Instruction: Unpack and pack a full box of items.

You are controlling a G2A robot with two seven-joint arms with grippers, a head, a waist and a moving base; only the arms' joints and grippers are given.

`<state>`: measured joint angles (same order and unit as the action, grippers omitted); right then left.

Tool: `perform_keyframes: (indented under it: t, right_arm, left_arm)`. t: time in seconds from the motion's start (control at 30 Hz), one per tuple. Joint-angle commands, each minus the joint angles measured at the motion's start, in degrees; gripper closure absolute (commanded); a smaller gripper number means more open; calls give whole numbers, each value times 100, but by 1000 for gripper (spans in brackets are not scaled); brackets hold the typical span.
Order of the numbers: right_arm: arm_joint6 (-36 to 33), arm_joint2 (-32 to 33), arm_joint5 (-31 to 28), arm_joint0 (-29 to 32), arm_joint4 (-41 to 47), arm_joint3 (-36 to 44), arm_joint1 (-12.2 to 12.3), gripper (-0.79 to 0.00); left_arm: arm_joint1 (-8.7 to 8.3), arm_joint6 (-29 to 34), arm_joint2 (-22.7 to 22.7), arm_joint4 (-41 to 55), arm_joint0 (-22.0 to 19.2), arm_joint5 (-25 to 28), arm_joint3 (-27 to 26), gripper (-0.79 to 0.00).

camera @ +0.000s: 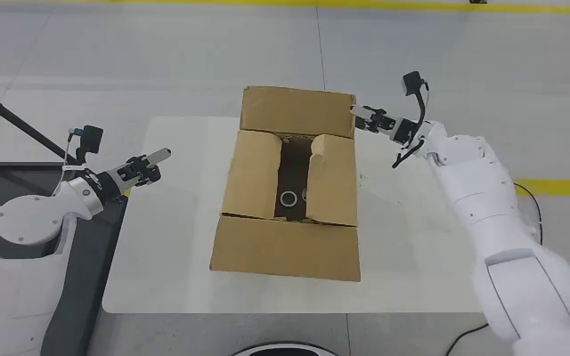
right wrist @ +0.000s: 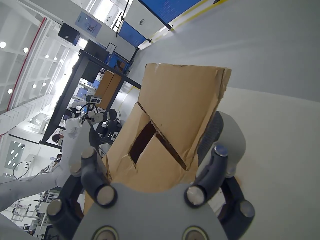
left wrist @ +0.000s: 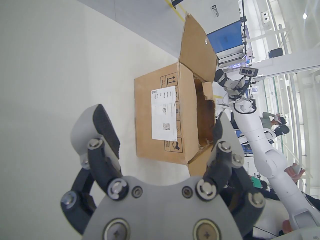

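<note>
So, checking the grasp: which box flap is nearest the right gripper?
The far flap, the one away from the robot; the right gripper is at its corner.

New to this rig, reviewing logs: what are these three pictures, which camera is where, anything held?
It is a two-armed robot at a white table. The wide picture looks down from above its arms; the other two come from a camera on each wrist, so that arm's own fingers show up close. A cardboard box stands on the table, flaps partly open, a round item visible through the gap. The left gripper is off to one side of the box, open and empty. The right gripper, also open, is at a corner of the far flap; whether it touches is unclear. Nothing is held.
</note>
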<state>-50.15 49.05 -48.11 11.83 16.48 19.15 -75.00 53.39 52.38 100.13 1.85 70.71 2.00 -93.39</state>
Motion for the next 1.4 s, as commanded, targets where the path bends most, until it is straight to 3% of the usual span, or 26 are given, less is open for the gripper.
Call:
perform_keyframes:
  t: [0.0,0.27,0.3,0.33,0.47,0.67,0.9,1.23,1.37]
  right_arm:
    - [-55,0,-127,-30,62,-66,-43,-785]
    - [-210,49,-393,-161,289,-254,-154,-785]
    - [-206,46,-397,-164,280,-254,-154,-760]
    - [-195,38,-408,-165,265,-243,-154,-674]
    - [-182,-12,-421,-147,188,-174,-148,-625]
    - [17,-155,-620,-189,-179,-121,-113,-650]
    - [387,-472,-989,-259,-1024,173,-3,-785]
    - [595,-362,-989,-172,-1562,803,205,-785]
    - [609,-351,-989,-96,-1542,585,208,-785]
  left_arm:
    - [0,0,0,0,0,0,0,-785]
    - [0,0,0,0,0,0,0,-785]
    - [0,0,0,0,0,0,0,-785]
    - [0,0,0,0,0,0,0,-785]
    - [0,0,0,0,0,0,0,-785]
    - [0,0,0,0,0,0,0,-785]
    - [0,0,0,0,0,0,0,-785]
    - [0,0,0,0,0,0,0,-785]
    - [0,0,0,0,0,0,0,-785]
